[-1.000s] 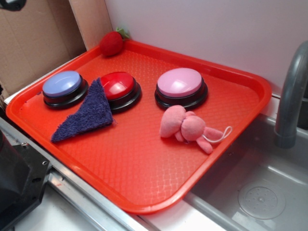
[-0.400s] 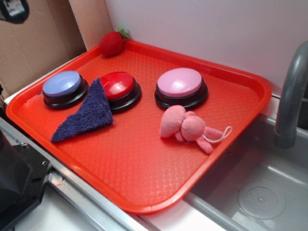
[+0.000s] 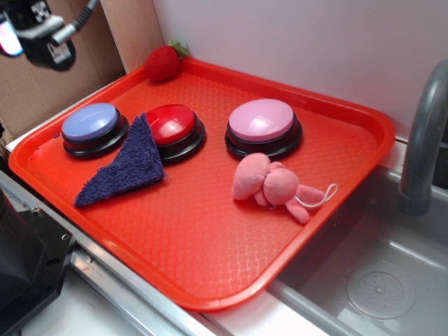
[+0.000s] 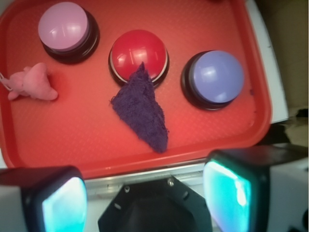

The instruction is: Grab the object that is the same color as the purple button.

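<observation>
Purple cloth (image 4: 142,108) tip on red button (image 4: 138,53)

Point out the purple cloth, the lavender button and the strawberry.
purple cloth (image 3: 126,168), exterior view, middle of the fabric.
lavender button (image 3: 90,122), exterior view, centre of its dome.
strawberry (image 3: 162,63), exterior view, its red body.

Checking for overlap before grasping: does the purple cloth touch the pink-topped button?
No, the purple cloth overlaps the red button, apart from the pink-topped button.
</observation>
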You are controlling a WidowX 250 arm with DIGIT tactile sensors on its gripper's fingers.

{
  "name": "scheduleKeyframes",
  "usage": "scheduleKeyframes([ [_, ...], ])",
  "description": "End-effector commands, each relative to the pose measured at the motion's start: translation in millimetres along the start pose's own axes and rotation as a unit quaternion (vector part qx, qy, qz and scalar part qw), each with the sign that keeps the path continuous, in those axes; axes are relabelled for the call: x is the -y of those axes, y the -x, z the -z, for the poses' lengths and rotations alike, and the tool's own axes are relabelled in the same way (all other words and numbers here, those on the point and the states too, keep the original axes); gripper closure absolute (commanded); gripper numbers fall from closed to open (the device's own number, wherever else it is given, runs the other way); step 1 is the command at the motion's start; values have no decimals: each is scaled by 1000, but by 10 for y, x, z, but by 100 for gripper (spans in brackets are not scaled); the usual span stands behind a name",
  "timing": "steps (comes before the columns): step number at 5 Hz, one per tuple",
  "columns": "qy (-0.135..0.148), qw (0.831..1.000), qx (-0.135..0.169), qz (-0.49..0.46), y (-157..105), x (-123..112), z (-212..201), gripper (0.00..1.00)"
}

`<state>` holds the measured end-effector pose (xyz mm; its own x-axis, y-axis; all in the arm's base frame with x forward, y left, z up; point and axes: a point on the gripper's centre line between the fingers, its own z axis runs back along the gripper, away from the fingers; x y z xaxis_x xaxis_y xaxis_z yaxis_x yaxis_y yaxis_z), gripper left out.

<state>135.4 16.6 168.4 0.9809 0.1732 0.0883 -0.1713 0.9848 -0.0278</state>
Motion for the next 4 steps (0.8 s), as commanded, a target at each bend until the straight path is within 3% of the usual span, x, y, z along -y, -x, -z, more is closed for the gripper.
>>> scheduleKeyframes([
  [1,-12,1000,8,-24,-166,-164,684,0],
  [4,28,1000,-10,-3,-219,-43,1366,0],
])
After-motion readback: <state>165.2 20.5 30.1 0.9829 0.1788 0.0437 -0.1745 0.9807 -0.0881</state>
